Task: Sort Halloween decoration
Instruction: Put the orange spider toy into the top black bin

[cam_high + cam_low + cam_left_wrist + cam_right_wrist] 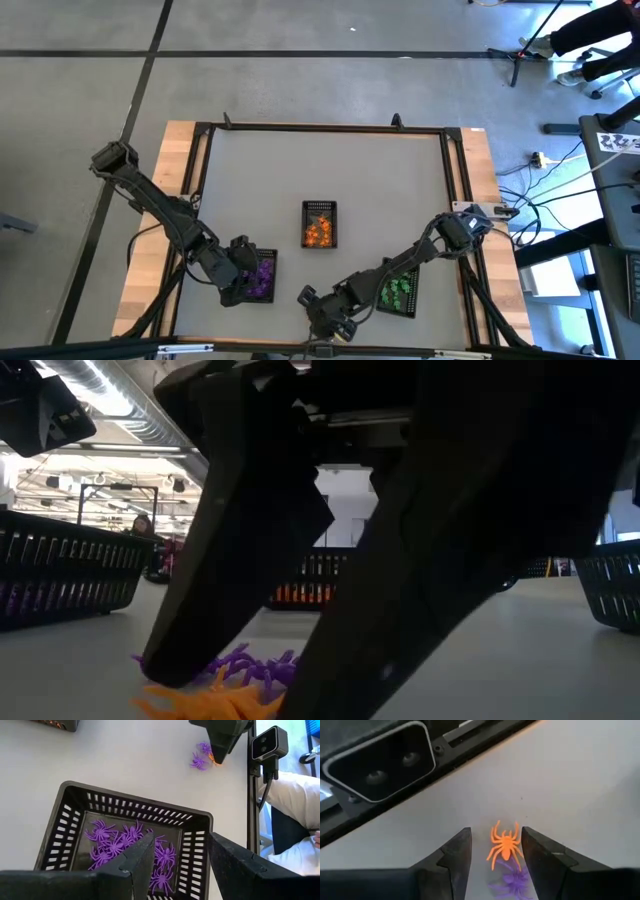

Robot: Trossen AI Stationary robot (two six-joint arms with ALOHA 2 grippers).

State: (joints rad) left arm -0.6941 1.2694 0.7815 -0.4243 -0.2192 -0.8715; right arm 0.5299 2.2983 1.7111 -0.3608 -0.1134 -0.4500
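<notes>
The Halloween decoration is small plastic spiders. An orange spider and purple spiders lie loose on the table near its front edge. My right gripper is open and points down at them, one finger on either side of the orange spider and not touching it. In the low view the same orange spider and purple ones lie under its fingers. My left gripper hangs open above a black tray with several purple spiders lying on its floor.
A black tray of orange spiders stands at the table's middle. A tray of green ones stands at the near right under my right arm. A camera sits on the front rail, close to the loose spiders.
</notes>
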